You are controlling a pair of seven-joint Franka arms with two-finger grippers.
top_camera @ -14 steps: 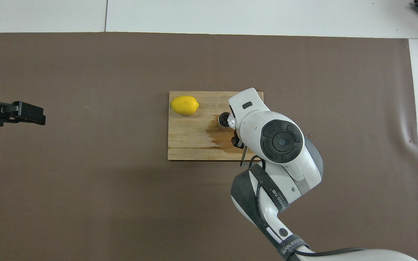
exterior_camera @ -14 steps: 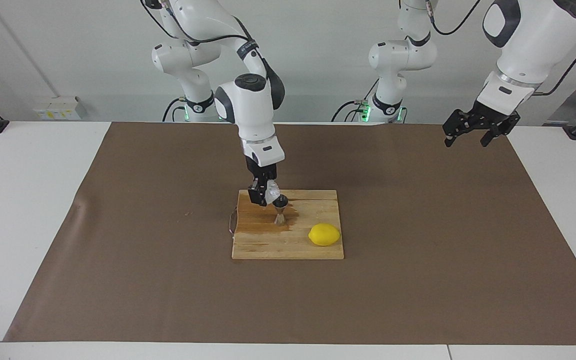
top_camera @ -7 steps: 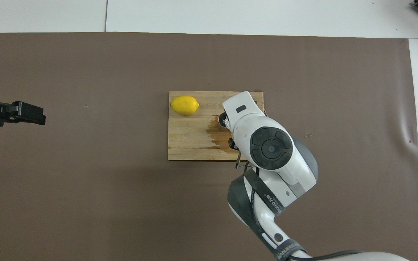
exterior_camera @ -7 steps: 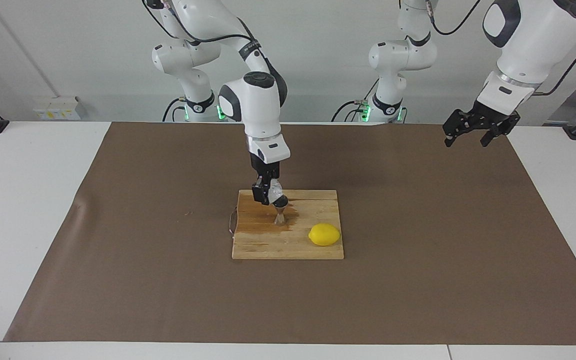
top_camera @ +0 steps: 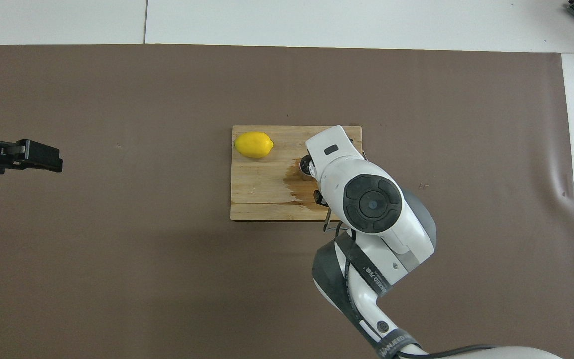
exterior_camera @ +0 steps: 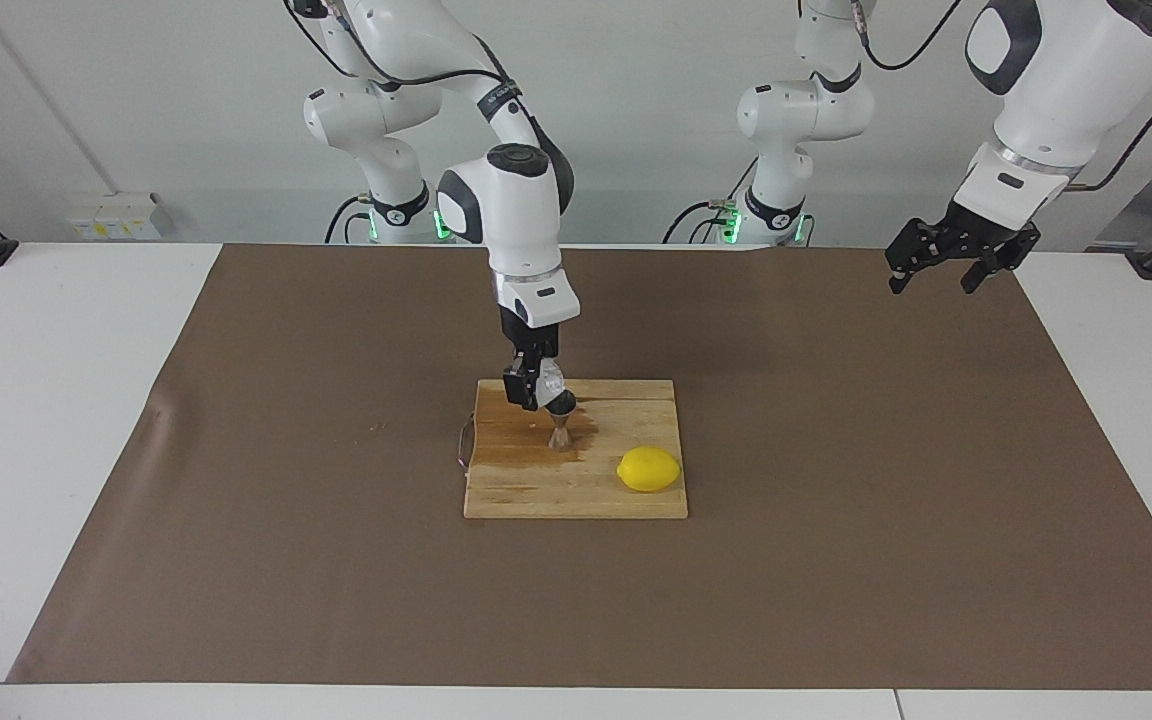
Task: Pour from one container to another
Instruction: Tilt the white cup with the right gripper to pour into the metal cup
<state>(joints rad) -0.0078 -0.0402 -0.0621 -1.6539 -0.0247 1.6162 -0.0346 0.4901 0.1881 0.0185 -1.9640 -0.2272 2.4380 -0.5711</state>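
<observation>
Jigger [exterior_camera: 560,432] standing mid-frame on board [exterior_camera: 576,495]; lemon [exterior_camera: 649,469] lying lower right of it; cup [exterior_camera: 547,381] hanging just above jigger.

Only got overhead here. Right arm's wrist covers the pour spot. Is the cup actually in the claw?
Observer: Yes. The facing view shows the right claw shut on the clear cup, tipped toward the jigger.
Operator: Jigger upright?
Observer: Upright on the cutting board, mouth just under the cup's lip. Can't tell if they touch.
Operator: Left claw?
Observer: The left claw is open and holds nothing, raised over the mat at the left arm's end. That arm waits.
</observation>
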